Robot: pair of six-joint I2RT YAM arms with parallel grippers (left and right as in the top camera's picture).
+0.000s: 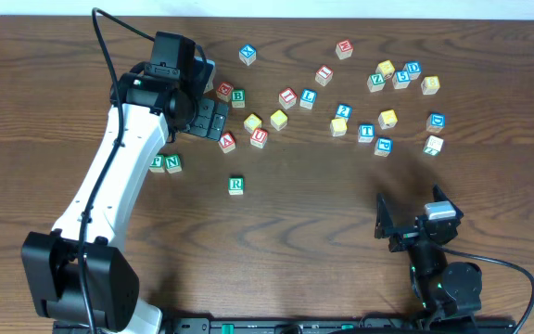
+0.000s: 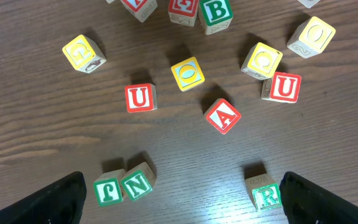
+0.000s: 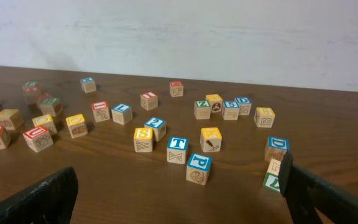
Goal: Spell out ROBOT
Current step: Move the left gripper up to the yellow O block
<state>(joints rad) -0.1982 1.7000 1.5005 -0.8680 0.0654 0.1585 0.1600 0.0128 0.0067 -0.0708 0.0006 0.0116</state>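
ROBOT spelling barely starting
I am seeing R (image 1: 235, 186) sitting alone; B (image 1: 238, 96), T (image 1: 366, 132) and yellow cubes (image 2: 188, 73) are lying scattered on the surface (image 1: 304, 246); left end effector (image 1: 213, 119) and right end effector (image 1: 411, 215) are hanging open.

Table (image 2: 42, 137) dark grained wood, matt. R cube (image 2: 265, 193) pale bare wood, painted face. Left arm (image 1: 119, 176) smooth white casing.

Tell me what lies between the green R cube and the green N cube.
Only bare table separates the R cube and the N cube; the left wrist view shows it.
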